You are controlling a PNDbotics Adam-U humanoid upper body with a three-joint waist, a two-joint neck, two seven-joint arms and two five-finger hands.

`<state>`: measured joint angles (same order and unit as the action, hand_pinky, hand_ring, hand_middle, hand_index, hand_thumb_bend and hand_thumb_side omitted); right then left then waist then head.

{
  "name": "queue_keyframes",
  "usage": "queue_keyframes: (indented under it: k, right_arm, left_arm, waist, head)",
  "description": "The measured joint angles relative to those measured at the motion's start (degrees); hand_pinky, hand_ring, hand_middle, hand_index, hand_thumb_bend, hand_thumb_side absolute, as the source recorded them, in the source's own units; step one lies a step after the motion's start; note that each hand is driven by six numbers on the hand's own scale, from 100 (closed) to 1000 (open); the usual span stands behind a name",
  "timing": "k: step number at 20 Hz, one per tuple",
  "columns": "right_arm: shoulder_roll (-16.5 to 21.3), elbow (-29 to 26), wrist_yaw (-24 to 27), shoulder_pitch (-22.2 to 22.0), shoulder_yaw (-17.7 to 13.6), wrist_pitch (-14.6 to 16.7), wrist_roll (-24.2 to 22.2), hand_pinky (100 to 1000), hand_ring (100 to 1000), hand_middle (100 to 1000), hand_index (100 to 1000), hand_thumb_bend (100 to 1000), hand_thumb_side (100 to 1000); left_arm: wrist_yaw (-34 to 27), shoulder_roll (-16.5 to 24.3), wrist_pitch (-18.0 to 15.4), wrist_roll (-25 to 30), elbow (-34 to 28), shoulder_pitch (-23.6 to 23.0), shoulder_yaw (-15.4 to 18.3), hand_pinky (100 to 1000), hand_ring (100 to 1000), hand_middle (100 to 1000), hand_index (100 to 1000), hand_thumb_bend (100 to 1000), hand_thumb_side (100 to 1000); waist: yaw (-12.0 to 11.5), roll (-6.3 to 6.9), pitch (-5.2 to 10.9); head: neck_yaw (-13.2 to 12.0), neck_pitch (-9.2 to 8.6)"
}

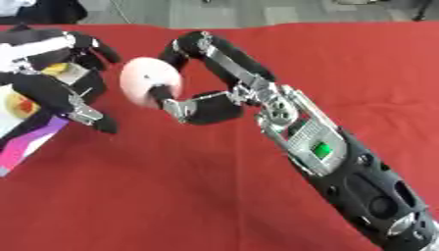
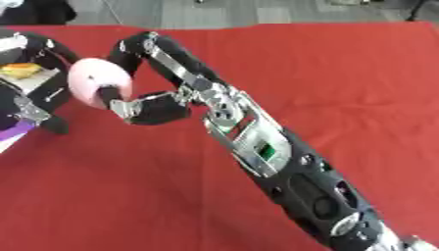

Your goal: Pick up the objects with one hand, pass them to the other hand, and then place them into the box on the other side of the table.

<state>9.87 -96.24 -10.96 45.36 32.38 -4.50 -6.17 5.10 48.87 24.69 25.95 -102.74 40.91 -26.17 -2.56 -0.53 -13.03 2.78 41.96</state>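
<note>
I am holding the pink round object [image 1: 147,81] above the red counter [image 1: 214,196], at its left part. My right hand [image 1: 202,100] is grasping it, with the fingers [image 1: 190,46] curled over its top and the thumb pressing from below. My left hand [image 1: 60,83] is waiting just beside it, fingers spread and released, over the box [image 1: 17,110] with colourful things at the left edge.

Bright, even light falls on the red surface [image 1: 214,196], shadows are faint, pale glare washes the pink object [image 1: 147,81], and both views are soft and blurry throughout.
</note>
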Motion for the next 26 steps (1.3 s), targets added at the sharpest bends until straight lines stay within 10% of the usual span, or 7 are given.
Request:
queue_keyframes:
  k: [26]
  right_arm:
    - [0.5,-1.4,-1.9,-1.5,1.6,1.1,-1.5,846,557,479,574,192,100]
  left_arm:
    - [-2.8,-0.1,3.2,-4.7,-6.5,-0.5,-3.2,891,796,771,801,988,323]
  waist:
    - [0.4,-0.02,-0.03]
  head:
    - [0.0,0.49]
